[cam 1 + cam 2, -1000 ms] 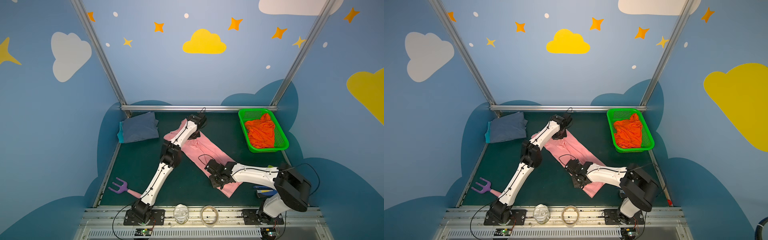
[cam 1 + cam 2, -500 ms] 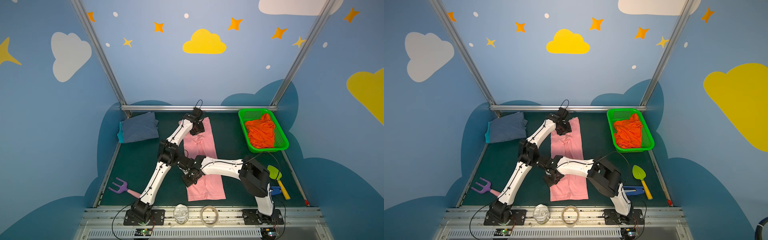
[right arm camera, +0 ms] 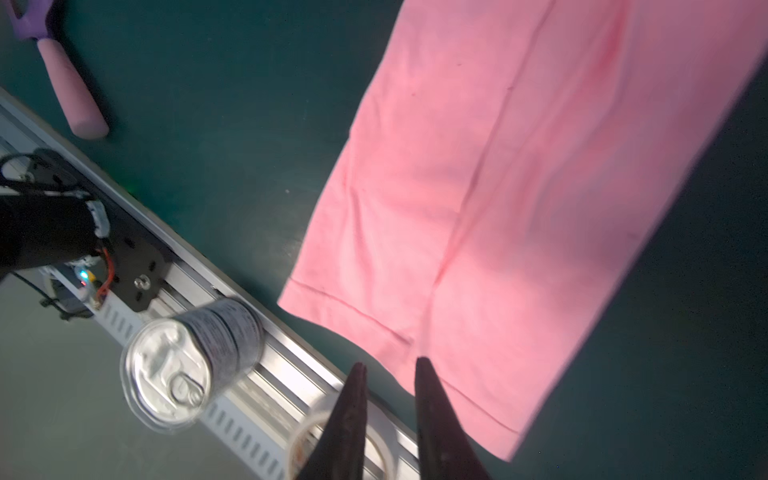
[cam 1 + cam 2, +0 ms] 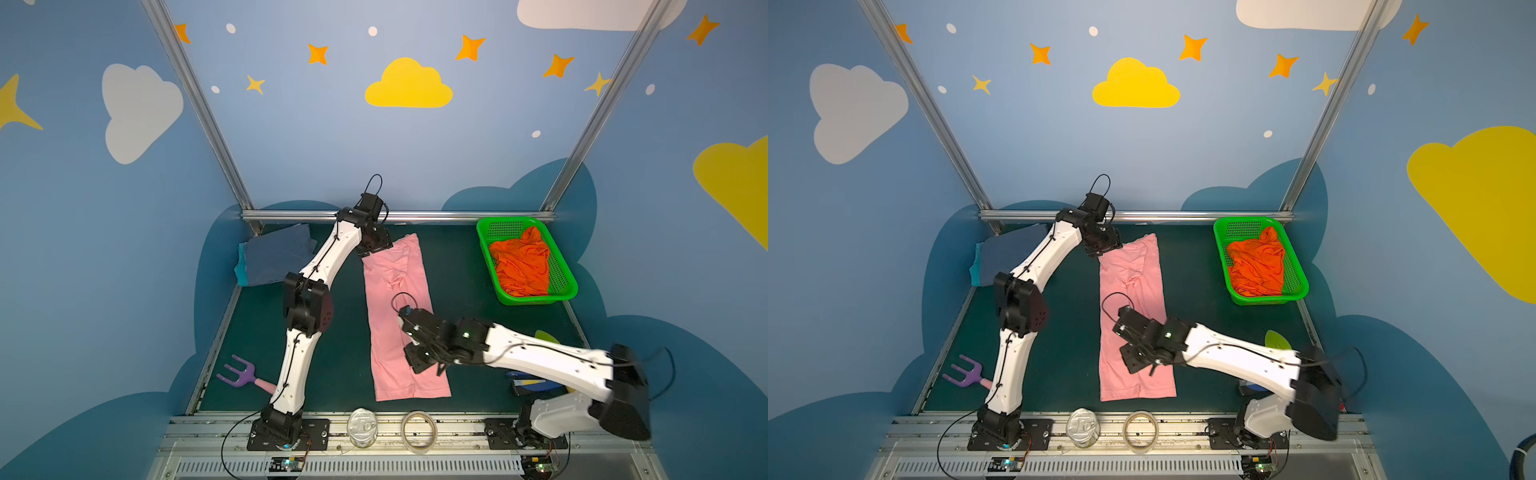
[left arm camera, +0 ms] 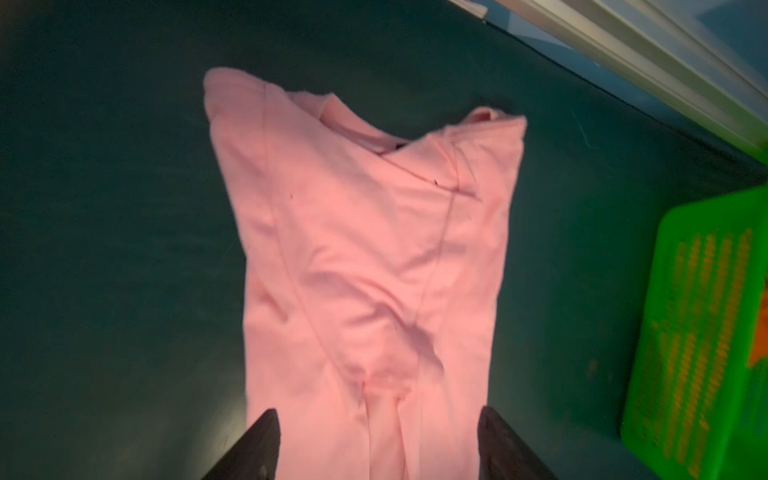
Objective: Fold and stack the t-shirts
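Front rail: can [image 4: 362,427] & tape roll [image 4: 418,431] are seen on it, just past the table's [image 4: 332,365] front edge; neither is needed for the task
Front-left corner: purple fork [image 4: 239,372] is laid there, well apart from the cloth
R gripper [image 3: 390,363]: hung over the near half of the pink tee [image 4: 395,299]; jaws are parted a little, nothing is caught btwn them; hem is seen just beyond the tips in the wrist view
Pink tee: laid flat mid-table as a long narrow strip, sides already folded in; hem near front edge, collar toward back edge; wrinkles are seen approx. mid-length
L gripper [image 5: 376,411]: placed over the strip's far-left corner, by the collar; jaws are spread wide, no cloth is pinched
Back-left corner: slate-blue tee [image 4: 278,253] is folded & stacked on teal tee [image 4: 241,266]; judged to be where the pink one goes
Back-right corner: orange tee [image 4: 521,266] is left crumpled in basket [image 4: 536,300]; not yet folded
Step (judged): cross-fold of the strip, hem to collar
Done well if: mid-length wrinkles are smoothed first; both hem corners are pinched thru all layers; cloth is lifted low so the side folds aren't opened; hem is laid square on the shoulders; the folded edge is pressed before the pkg is carried to the stack
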You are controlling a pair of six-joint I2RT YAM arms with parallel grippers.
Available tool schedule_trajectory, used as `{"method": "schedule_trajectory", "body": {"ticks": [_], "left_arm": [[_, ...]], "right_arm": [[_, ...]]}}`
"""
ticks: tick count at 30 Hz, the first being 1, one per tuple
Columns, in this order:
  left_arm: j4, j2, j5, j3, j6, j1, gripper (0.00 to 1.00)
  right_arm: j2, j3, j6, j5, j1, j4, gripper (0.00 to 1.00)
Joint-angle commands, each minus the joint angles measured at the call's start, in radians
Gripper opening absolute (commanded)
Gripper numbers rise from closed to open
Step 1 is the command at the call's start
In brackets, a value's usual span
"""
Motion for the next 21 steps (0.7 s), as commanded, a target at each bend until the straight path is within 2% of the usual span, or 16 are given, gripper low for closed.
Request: {"method": "schedule_trajectory", "body": {"ticks": [1,3,5,7,9,12,16,17,21], "left_arm": [[0.038,-0.276,-0.128,-0.308,0.014,-0.076,0.73],[0.126,-0.456,-0.145,-0.571,-0.024,-0.127,0.62],[0.158,-0.596,-0.160,-0.778,-0.077,-0.164,0.47],[0.164,-0.710,-0.174,-0.953,-0.142,-0.201,0.33],[0.170,-0.792,-0.173,-1.101,-0.210,-0.252,0.29],[0.161,-0.851,-0.170,-1.255,-0.319,-0.359,0.33],[0.214,-0.869,-0.167,-1.372,-0.468,-0.513,0.57],[0.234,-0.864,-0.163,-1.387,-0.494,-0.548,0.60],[0.268,-0.813,-0.163,-1.422,-0.569,-0.628,0.61]], "right_arm": [[-0.152,-0.175,0.150,0.164,-0.021,-0.099,0.30],[-0.291,-0.313,0.225,0.174,-0.031,-0.079,0.31],[-0.420,-0.428,0.233,0.157,-0.033,-0.042,0.33],[-0.546,-0.499,0.268,0.136,-0.040,-0.044,0.42],[-0.651,-0.541,0.298,0.119,-0.054,-0.077,0.50],[-0.734,-0.568,0.314,0.080,-0.080,-0.133,0.56],[-0.682,-0.604,0.309,-0.021,-0.094,-0.095,0.62],[-0.654,-0.614,0.302,-0.051,-0.093,-0.061,0.62],[-0.552,-0.637,0.289,-0.130,-0.093,0.065,0.61]]}}
